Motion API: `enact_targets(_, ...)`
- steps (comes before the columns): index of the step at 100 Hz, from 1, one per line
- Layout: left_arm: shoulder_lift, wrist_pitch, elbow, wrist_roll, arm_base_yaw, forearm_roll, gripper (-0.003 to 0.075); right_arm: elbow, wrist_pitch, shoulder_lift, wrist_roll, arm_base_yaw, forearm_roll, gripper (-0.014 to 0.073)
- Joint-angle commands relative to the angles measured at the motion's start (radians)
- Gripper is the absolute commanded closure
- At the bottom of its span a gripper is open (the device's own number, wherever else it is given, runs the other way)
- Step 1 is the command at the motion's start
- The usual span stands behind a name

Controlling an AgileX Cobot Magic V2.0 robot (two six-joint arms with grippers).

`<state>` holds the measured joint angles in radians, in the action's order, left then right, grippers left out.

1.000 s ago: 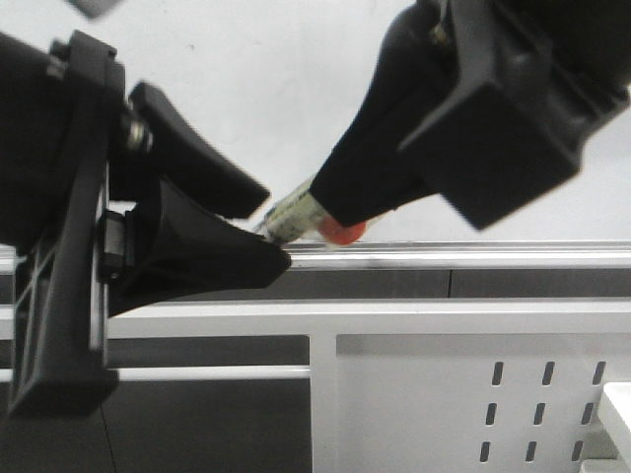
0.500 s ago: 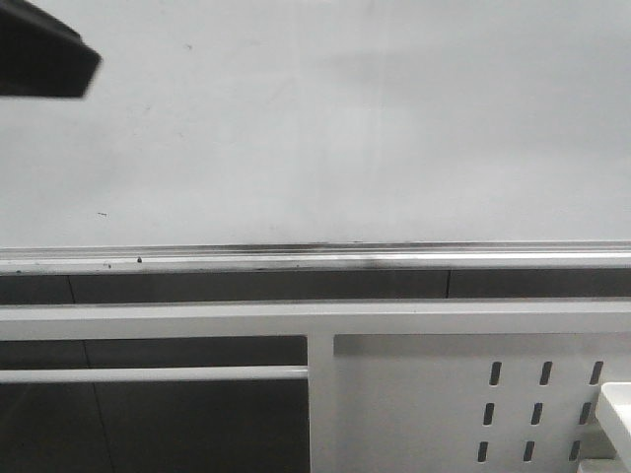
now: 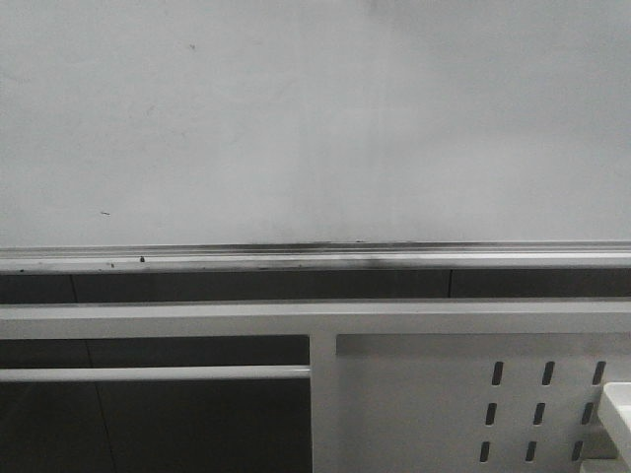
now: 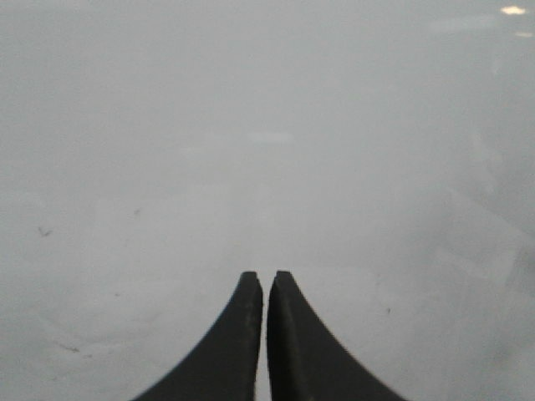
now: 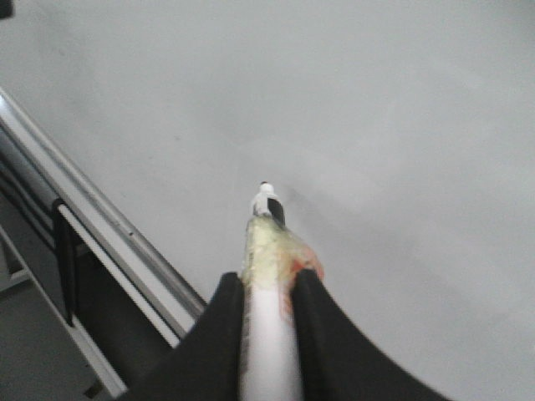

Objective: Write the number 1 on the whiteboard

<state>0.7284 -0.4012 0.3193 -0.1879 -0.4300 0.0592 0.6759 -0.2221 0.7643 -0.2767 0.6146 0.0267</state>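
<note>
Held mid-barrel in right claw (image 5: 267,288): light, rigid, slick marker (image 5: 266,251), tip just off blank glossy whiteboard (image 3: 315,128). Left claw (image 4: 262,280) pinched closed, empty. No number 1 visible.

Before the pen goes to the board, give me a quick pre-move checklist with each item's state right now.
1. Marker held in right gripper: ok, fingers clamp its barrel.
2. Cap off, tip exposed: ok, dark tip points at the whiteboard.
3. Tip touching the board: cannot tell.
4. Writing area free of a stroke: ok, only tiny specks show; no number 1 yet.
5. Left gripper out of the way: ok, shut, empty, absent from the front view.
6. Rail clear of the arms: ok.
</note>
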Motion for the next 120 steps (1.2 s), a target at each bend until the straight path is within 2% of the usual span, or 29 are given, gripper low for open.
enact_targets(1,-0.006,-0.118,0.024,-0.012,0.004,-0.026,0.0740,0.031,0.109,0.009,0.002,-0.030,-0.008,0.0663)
enact_targets(24,-0.006,-0.118,0.024,-0.012,0.004,-0.026,0.0740,0.035,0.106,0.069,0.000,-0.039,-0.032,0.0663)
enact_targets(33,-0.006,-0.118,0.024,-0.012,0.004,-0.026,0.0740,0.025,0.097,0.128,0.000,-0.076,-0.032,0.0663)
enact_targets(47,-0.006,-0.118,0.024,-0.011,0.004,-0.026,0.0740,-0.028,0.160,0.242,0.000,-0.143,-0.018,0.0665)
enact_targets(64,-0.006,-0.118,0.024,-0.011,0.004,-0.014,0.0740,-0.058,0.173,0.330,0.000,-0.126,0.034,0.0668)
enact_targets(78,-0.006,-0.118,0.024,-0.011,0.004,0.012,0.0740,-0.044,0.166,0.298,0.000,-0.065,0.050,0.0668)
enact_targets(85,-0.008,-0.118,0.024,-0.012,-0.010,0.061,0.0740,-0.022,0.131,0.266,-0.010,-0.001,0.050,0.0668)
enact_targets(92,-0.008,-0.131,0.024,-0.012,-0.032,0.131,0.0740,0.015,0.022,0.254,-0.048,0.068,0.048,0.0668)
enact_targets(102,-0.004,-0.133,0.024,-0.012,-0.069,0.370,0.0740,0.076,-0.162,0.262,-0.091,0.145,0.048,0.0668)
enact_targets(115,0.018,-0.133,0.024,-0.012,-0.140,0.603,0.0734,0.160,-0.291,0.278,-0.094,0.190,0.045,0.0667)
enact_targets(120,0.043,-0.133,0.024,-0.019,-0.173,0.676,0.0698,0.194,-0.333,0.288,-0.094,0.192,0.045,0.0667)
